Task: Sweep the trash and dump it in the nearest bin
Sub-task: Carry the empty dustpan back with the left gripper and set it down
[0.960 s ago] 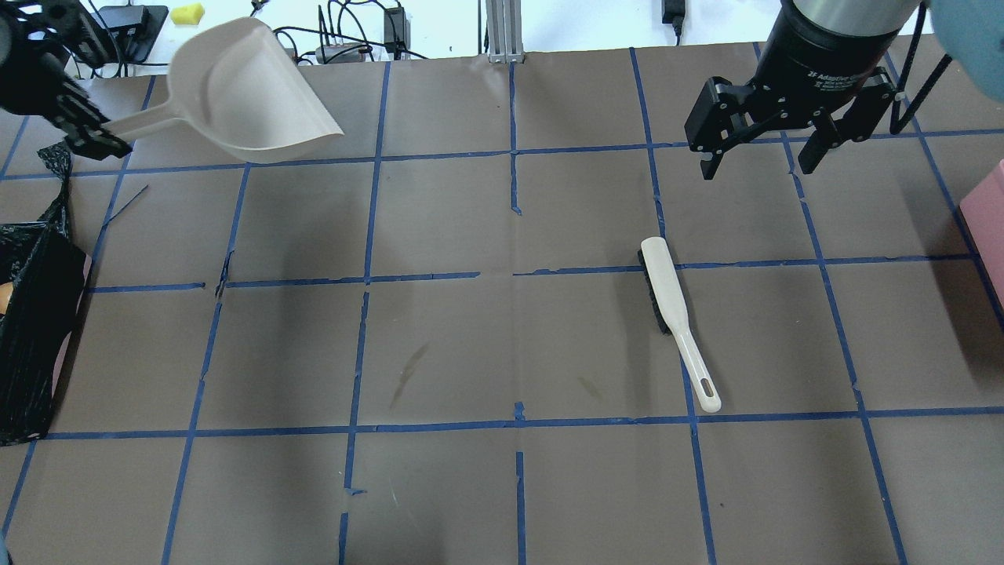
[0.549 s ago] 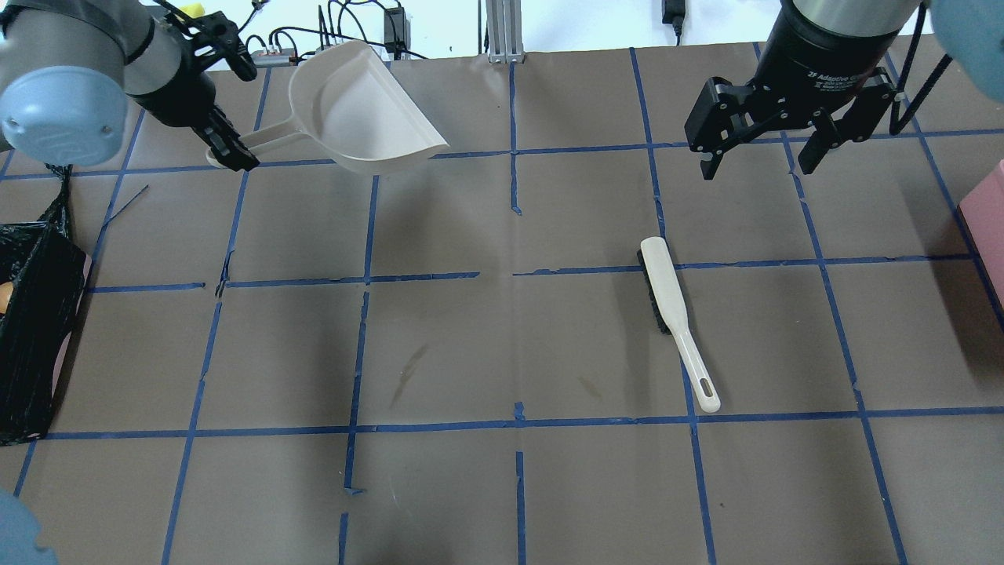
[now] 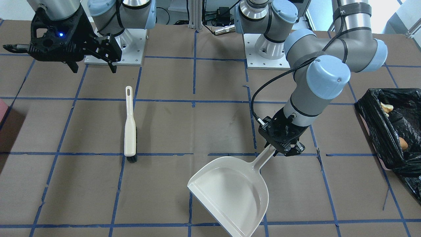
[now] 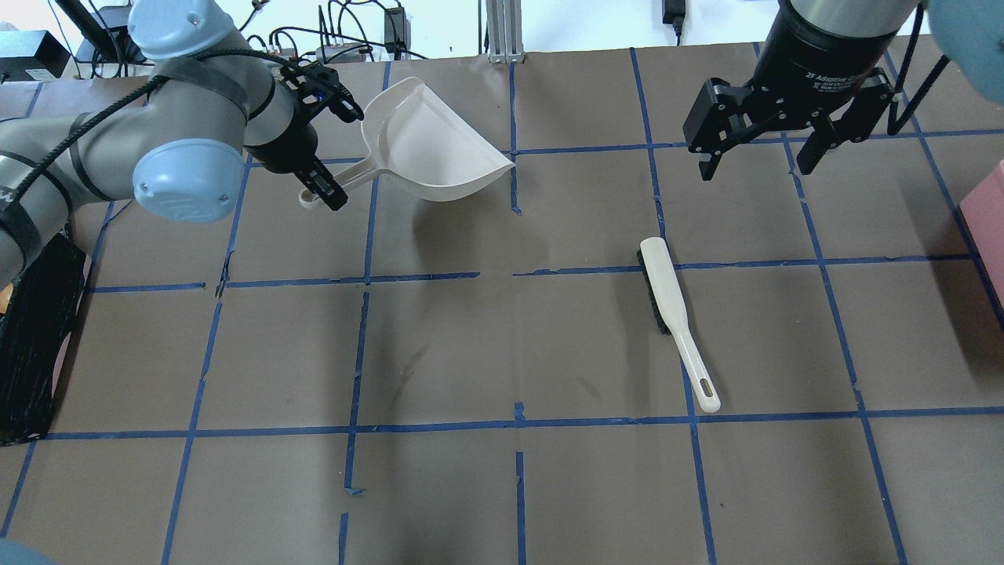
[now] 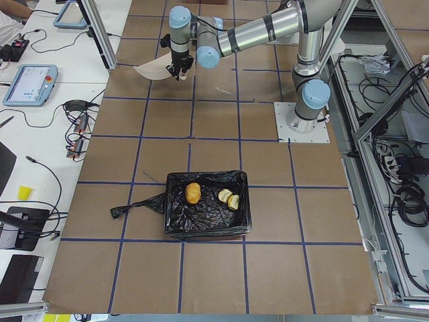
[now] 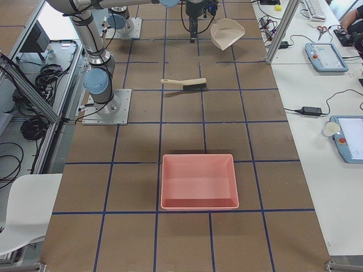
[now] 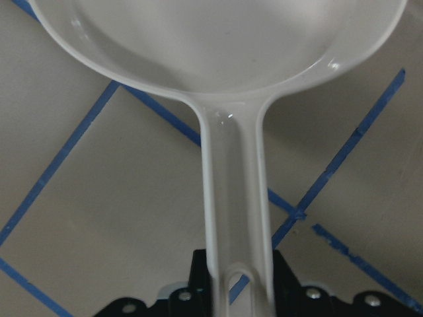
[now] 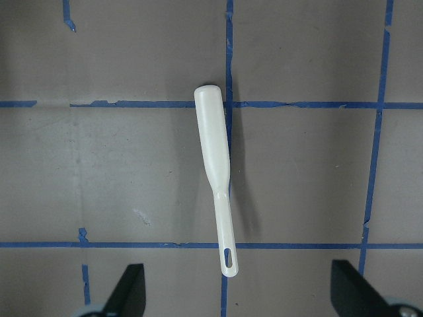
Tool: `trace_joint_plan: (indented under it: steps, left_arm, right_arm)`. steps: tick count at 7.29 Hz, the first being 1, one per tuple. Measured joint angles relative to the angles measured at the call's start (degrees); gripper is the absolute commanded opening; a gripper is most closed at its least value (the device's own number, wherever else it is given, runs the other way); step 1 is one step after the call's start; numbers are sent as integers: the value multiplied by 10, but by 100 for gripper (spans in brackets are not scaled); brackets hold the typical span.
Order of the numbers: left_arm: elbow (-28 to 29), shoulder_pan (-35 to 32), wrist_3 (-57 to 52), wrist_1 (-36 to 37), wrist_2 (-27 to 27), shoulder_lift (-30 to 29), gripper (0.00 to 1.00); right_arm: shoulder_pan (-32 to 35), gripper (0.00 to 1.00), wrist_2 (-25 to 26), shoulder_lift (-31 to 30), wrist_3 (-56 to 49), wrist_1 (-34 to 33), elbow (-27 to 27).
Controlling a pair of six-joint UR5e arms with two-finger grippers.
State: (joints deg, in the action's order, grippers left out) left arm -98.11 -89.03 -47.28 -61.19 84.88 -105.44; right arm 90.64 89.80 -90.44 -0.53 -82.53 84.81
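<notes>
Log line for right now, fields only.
left tool: shut on empty dustpan | right tool: open above brush | brush: on table | trash: in bin

The left arm is bent at the elbow, and the left gripper (image 4: pixel 323 191) angles downward with its fingers clamped on the dustpan handle (image 4: pixel 354 173). The right gripper (image 4: pixel 757 169) hangs pointing straight down, fingers (image 4: pixel 704 159) spread wide, holding nothing.

We see a table (image 4: pixel 471 353) covered in brown paper, gridded with blue tape. In the overhead view a white brush (image 4: pixel 667 294) lies flat right of centre. The bin (image 4: pixel 31 337) stands at the left edge and a pink tray (image 4: pixel 990 220) at the right edge.
</notes>
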Motion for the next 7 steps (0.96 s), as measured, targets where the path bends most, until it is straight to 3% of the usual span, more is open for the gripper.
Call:
trace_joint_plan:
  steps: [3, 7]
  left_arm:
    - [-1, -41, 209, 52, -40, -42, 5]
    - [7, -126, 426, 121, -36, -95, 6]
  right_arm:
    - [1, 100, 0, 0, 1, 0, 0]
    - [1, 100, -1, 0, 0, 0, 2]
